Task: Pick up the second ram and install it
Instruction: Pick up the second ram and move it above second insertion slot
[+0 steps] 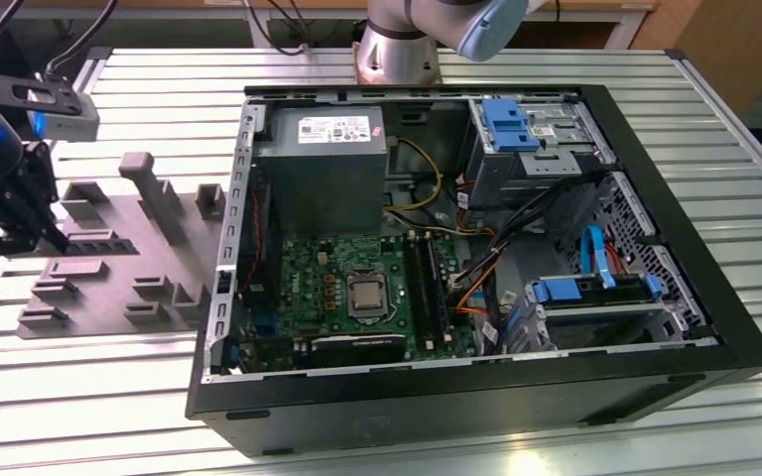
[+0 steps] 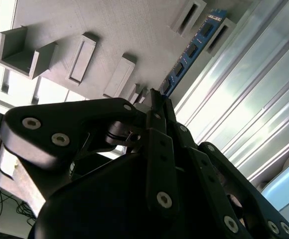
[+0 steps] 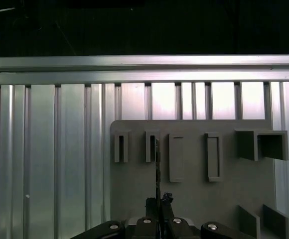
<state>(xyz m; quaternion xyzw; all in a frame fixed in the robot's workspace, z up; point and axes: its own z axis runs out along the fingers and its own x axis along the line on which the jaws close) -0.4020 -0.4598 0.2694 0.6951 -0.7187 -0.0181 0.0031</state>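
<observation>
Second wrist view showed one gripper (image 2: 157, 97), jaws pinching a single blue memory stick (image 2: 190, 51) over one gray slotted tray (image 2: 134, 25). One open computer (image 1: 487, 402) stood nearby.

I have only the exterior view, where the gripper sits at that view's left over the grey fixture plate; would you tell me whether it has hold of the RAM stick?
Observer: Yes. In the second wrist view the gripper is shut on one end of the second ram, a blue stick.
Operator: Thank you. How does the stick lie relative to the plate?
Observer: In the first wrist view it shows edge-on, running straight out from the fingertips over the grey fixture plate, with its far end beside a narrow slotted block. I cannot tell whether it touches the block.
</observation>
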